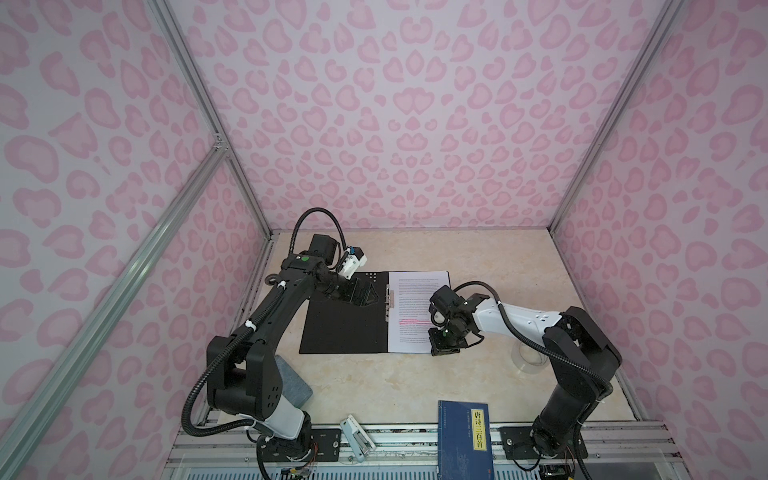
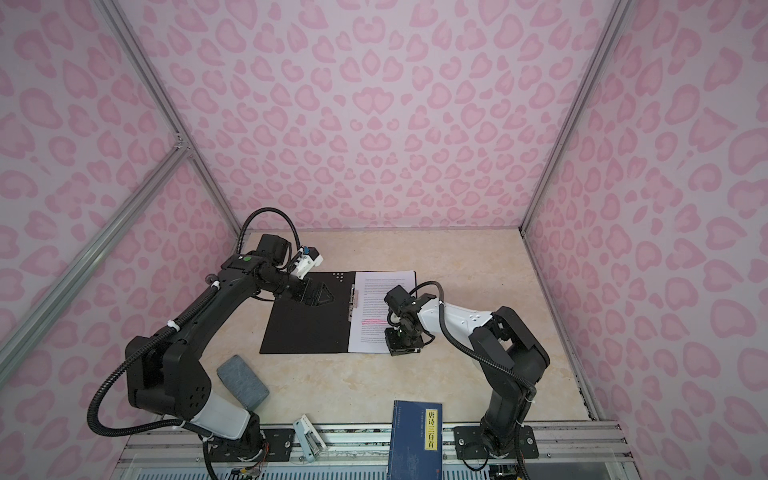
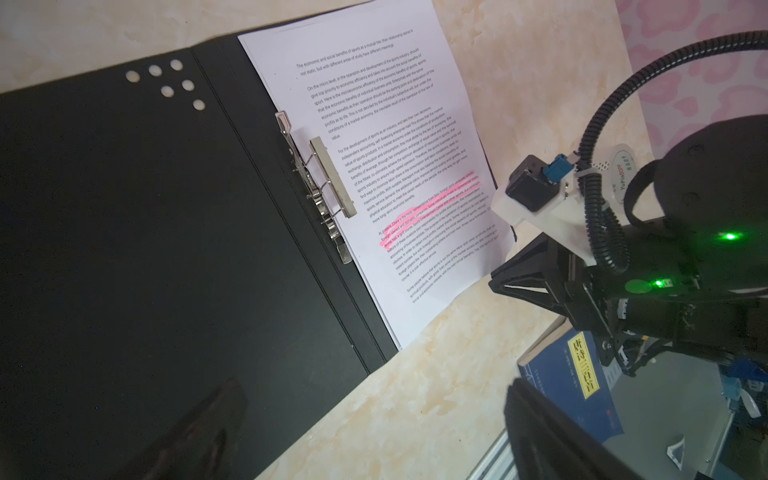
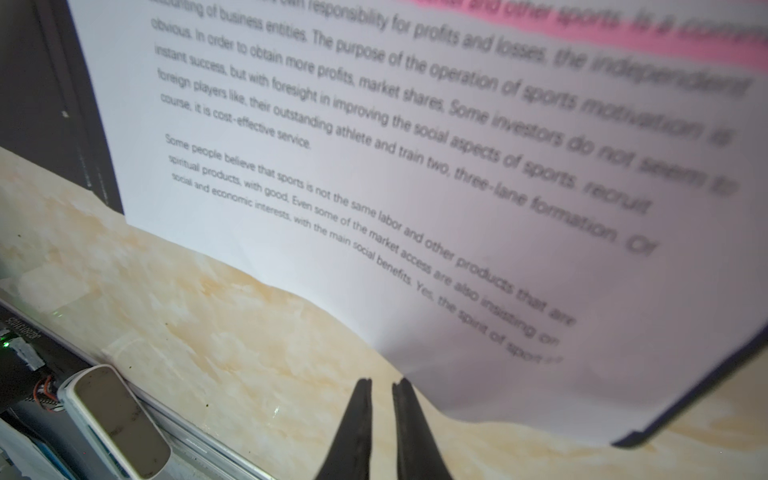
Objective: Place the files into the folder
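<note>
The folder (image 1: 340,324) (image 2: 303,328) lies open and flat on the table, black inside up, with a metal spine clip (image 3: 324,187) down its middle. The files (image 1: 415,299) (image 2: 378,299), white printed sheets with a pink highlighted line, rest on its right half. My left gripper (image 1: 361,295) (image 3: 365,407) hovers wide open over the bare left half, holding nothing. My right gripper (image 1: 442,347) (image 4: 381,382) sits low at the files' (image 4: 415,166) near right corner, where the paper edge curls up beside one finger. Its jaws stand a narrow gap apart with only table between them.
A dark blue book (image 1: 463,440) with a yellow title strip overhangs the table's front edge. A grey block (image 2: 243,380) lies by the left arm's base, and a small white device (image 1: 357,438) (image 4: 116,419) rests on the front rail. Pink patterned walls enclose three sides.
</note>
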